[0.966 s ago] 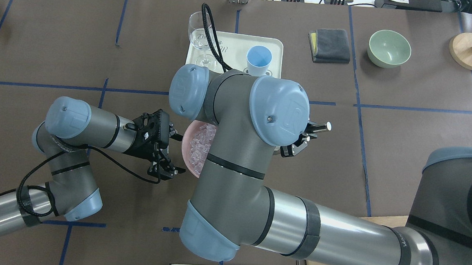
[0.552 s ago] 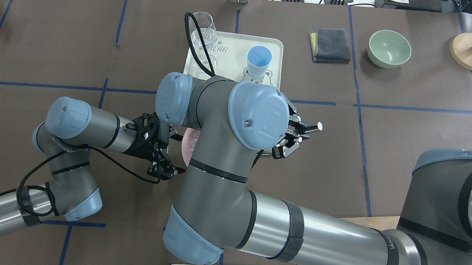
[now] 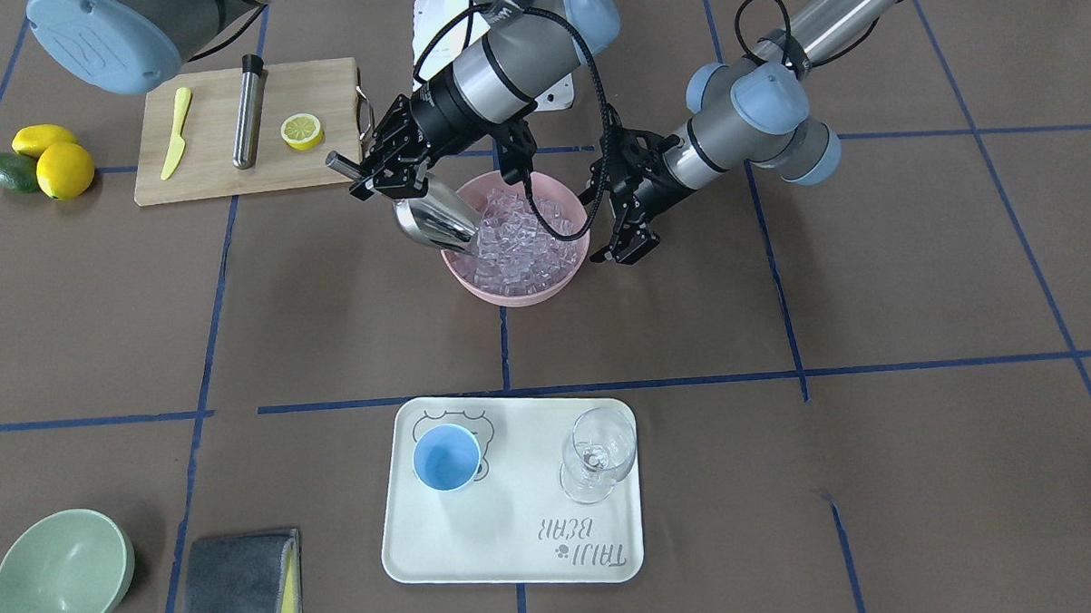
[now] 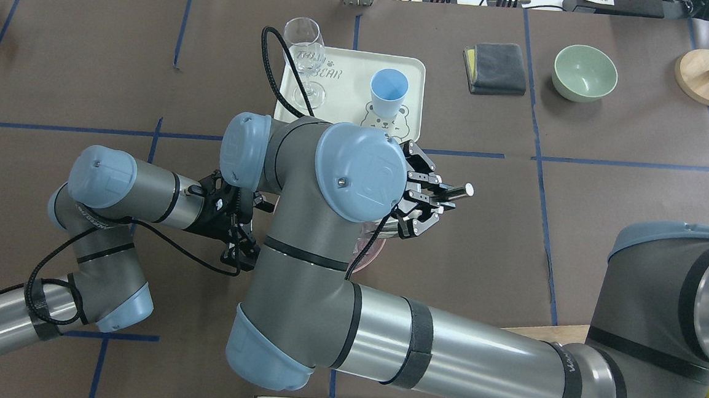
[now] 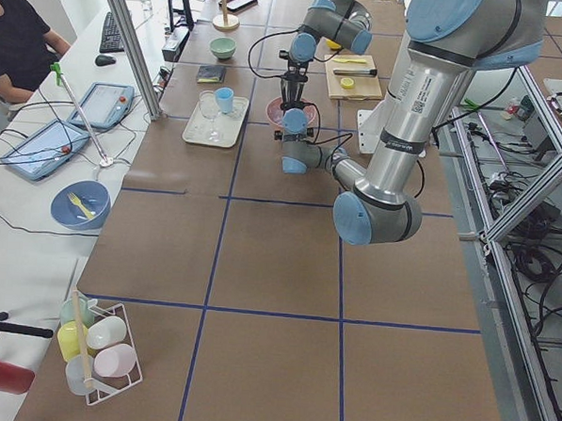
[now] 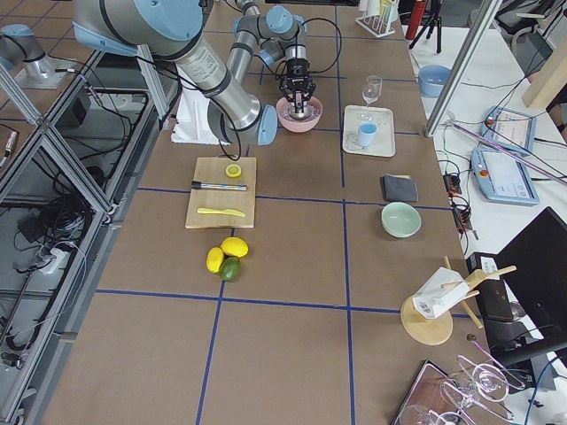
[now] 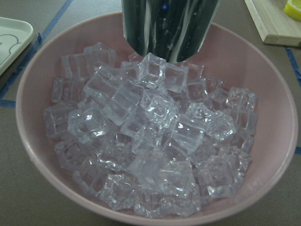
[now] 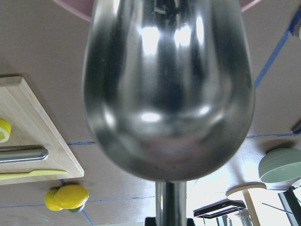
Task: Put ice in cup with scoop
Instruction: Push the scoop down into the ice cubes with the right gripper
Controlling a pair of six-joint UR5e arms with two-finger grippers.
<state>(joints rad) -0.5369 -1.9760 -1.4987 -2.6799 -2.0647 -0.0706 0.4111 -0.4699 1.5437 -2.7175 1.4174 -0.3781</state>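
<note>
The right gripper [image 3: 379, 173] clamps the scoop [image 3: 434, 221] by its handle, trough tilted down into the ice [image 3: 525, 239] in the pink bowl [image 3: 509, 296]; the left gripper [image 3: 625, 247] gapes wide just beside it; the cup [image 3: 445, 457] stands on the tray [image 3: 481, 545], well apart

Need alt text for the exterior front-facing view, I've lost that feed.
The right gripper holds a shiny steel scoop by its handle, trough tip touching clear ice cubes in a pink bowl. The left gripper hangs beside the bowl's rim. The light-blue cup stands empty on a cream tray.
</note>
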